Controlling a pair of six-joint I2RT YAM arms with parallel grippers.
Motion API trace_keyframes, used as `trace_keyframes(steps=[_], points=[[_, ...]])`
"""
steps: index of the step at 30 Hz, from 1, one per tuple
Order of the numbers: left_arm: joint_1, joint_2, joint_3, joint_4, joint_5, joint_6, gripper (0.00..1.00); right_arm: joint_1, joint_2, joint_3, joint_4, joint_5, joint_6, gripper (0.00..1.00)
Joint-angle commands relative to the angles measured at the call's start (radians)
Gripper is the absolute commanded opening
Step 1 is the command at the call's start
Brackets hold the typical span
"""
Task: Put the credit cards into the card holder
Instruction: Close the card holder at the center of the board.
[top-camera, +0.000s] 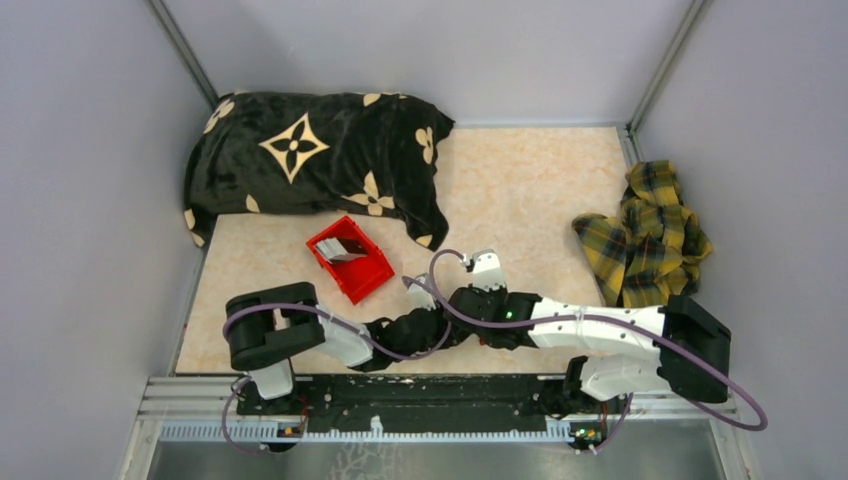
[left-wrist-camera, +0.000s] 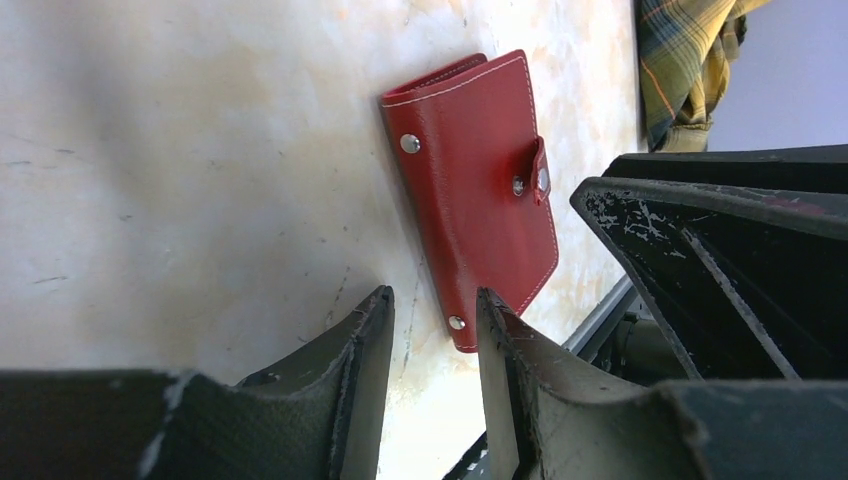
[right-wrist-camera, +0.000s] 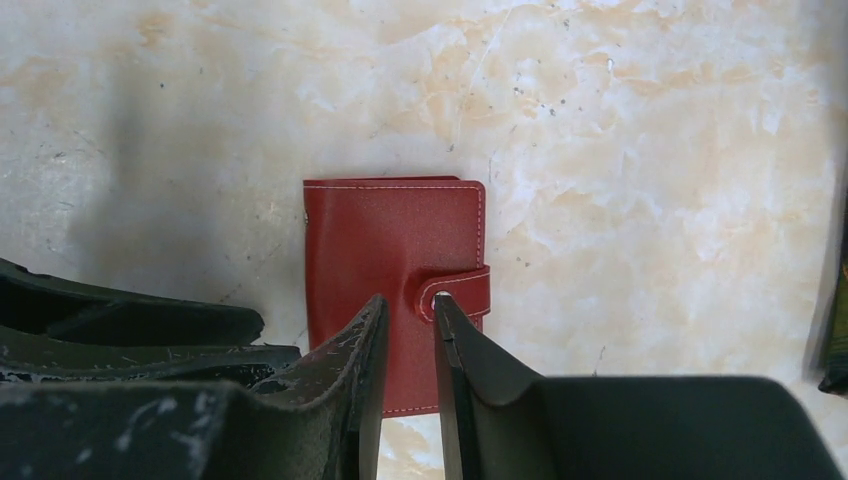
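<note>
The card holder is a dark-red wallet lying closed and flat on the marble table, its snap tab unfastened. My right gripper hangs just over its near part, beside the tab, jaws a narrow gap apart with nothing between them. My left gripper is open over bare table, and the card holder's corner lies just beyond its right fingertip. In the top view both arms meet near the table's front and hide the wallet. Pale credit cards stand in a red bin.
A black cushion with tan flower prints lies at the back left. A yellow plaid cloth is heaped at the right wall. Grey walls close in the table on three sides. The right gripper's black body fills the left wrist view's right side.
</note>
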Motion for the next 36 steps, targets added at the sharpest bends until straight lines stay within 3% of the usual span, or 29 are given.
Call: trace_keyframes(steps=[1,31,36], points=[[-0.01,0.069,-0.015,-0.023,0.036,0.03,0.44,0.008,-0.013,0.039,-0.042,0.047,0.003,0.23],[-0.012,0.177,-0.046,0.097,0.061,-0.034,0.39,-0.042,0.132,0.045,-0.022,0.01,-0.013,0.21],[-0.011,0.197,-0.065,0.154,0.067,-0.038,0.38,-0.052,0.148,0.049,-0.015,0.0,-0.026,0.14]])
